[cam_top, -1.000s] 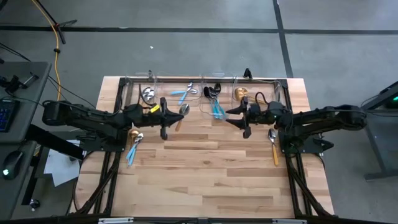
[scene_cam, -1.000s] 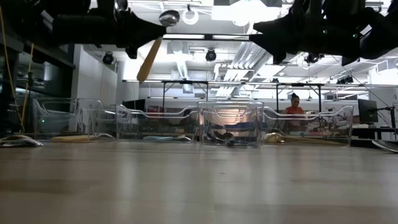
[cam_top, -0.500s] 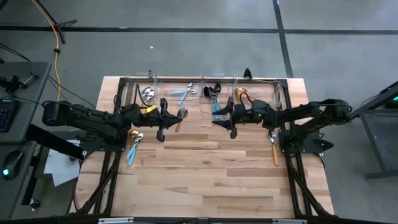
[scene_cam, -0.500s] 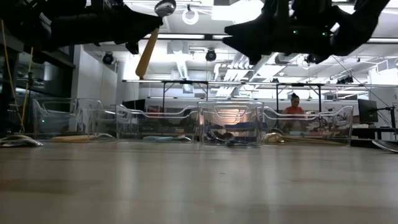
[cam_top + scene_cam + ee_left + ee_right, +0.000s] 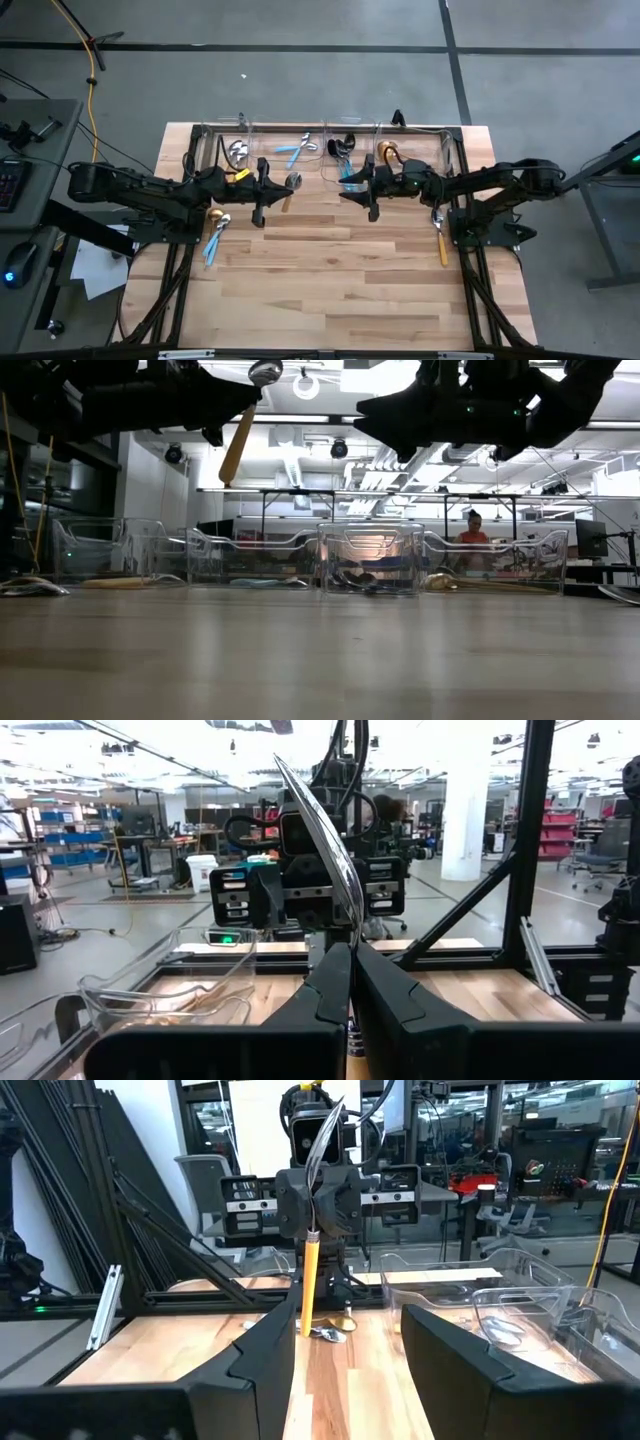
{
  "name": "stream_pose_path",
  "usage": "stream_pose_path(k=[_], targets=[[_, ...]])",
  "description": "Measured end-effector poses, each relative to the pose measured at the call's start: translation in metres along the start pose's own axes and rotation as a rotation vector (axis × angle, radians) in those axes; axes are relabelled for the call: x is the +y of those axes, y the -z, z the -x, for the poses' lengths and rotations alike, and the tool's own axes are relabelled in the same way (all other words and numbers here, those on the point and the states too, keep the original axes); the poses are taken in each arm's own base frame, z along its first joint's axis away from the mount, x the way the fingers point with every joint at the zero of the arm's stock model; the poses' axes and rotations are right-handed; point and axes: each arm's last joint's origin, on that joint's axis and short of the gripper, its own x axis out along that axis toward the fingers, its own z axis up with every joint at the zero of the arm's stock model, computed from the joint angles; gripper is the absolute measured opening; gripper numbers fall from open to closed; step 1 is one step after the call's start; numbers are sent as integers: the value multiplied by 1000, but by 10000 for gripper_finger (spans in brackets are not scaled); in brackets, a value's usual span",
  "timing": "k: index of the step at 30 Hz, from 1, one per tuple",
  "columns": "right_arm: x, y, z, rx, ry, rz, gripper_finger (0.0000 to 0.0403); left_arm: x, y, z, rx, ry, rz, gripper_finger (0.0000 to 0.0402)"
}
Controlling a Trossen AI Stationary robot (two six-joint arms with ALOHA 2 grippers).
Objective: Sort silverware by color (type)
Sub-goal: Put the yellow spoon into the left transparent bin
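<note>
- A handover in mid-air is over, I judge: my left gripper (image 5: 266, 191) is clamped on the silver-bowled spoon with the orange handle (image 5: 289, 189), held high above the light wooden table (image 5: 330, 270), handle dangling.
- My right gripper (image 5: 366, 192) faces it, fingers part open, holding nothing, near but apart.
- To sort it well: keep the spoon in the left gripper, carry it to the left bin, then release.
- Both arms are stretched inward, level, just in front of the clear plastic bins (image 5: 320, 150).

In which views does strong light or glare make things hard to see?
Low view: bright ceiling lights behind turn both arms into dark shapes; the spoon in the left gripper is still visible. Left wrist view: the spoon's bowl mirrors the bright hall. High view: even light, no glare. Right wrist view: the bins show light reflections.
</note>
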Motion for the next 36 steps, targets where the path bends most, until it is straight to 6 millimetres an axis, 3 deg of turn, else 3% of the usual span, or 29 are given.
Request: stream_pose_path(k=[24, 27, 32, 36], targets=[[0, 1, 0, 14, 1, -3, 169, 1, 1, 0, 12, -51, -10, 0], [0, 4, 0, 38, 2, -8, 169, 5, -3, 5, 34, -189, -41, 0], [0, 5, 0, 54, 3, -3, 169, 16, -6, 18, 157, -564, -73, 0], [0, 5, 0, 50, 2, 27, 169, 35, -25, 22, 285, -831, -115, 0]])
